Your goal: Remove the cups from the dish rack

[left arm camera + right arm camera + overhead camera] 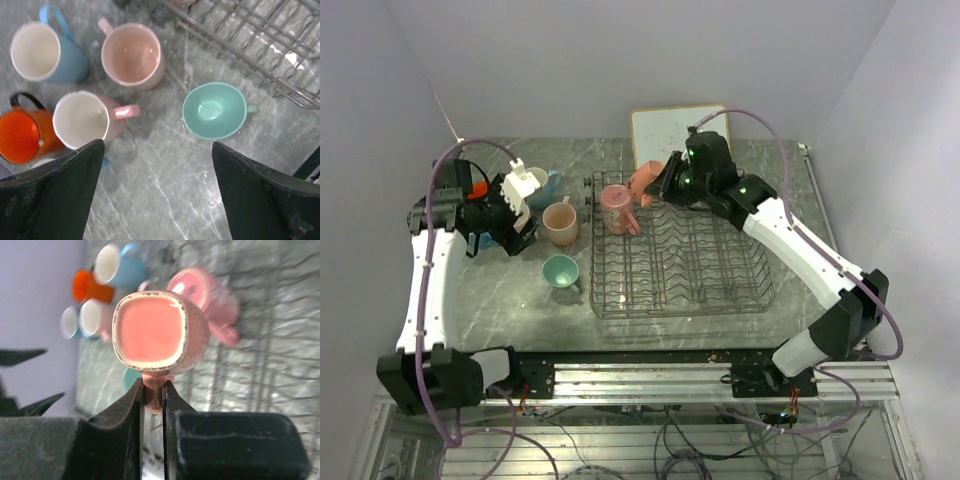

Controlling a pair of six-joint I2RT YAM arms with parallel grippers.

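A pink mug [155,332] is pinched by its handle in the right gripper [152,385] over the dish rack's [700,300] far corner, seemingly to lift it clear; the left gripper [157,145] is held with jaws spread above unloaded cups [132,54].

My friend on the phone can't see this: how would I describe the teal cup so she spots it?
Find the big grey wire dish rack. Left of it stand several cups; the teal cup is the one nearest the front edge of the table. It stands apart from the others, upright, low and wide, teal inside and out.
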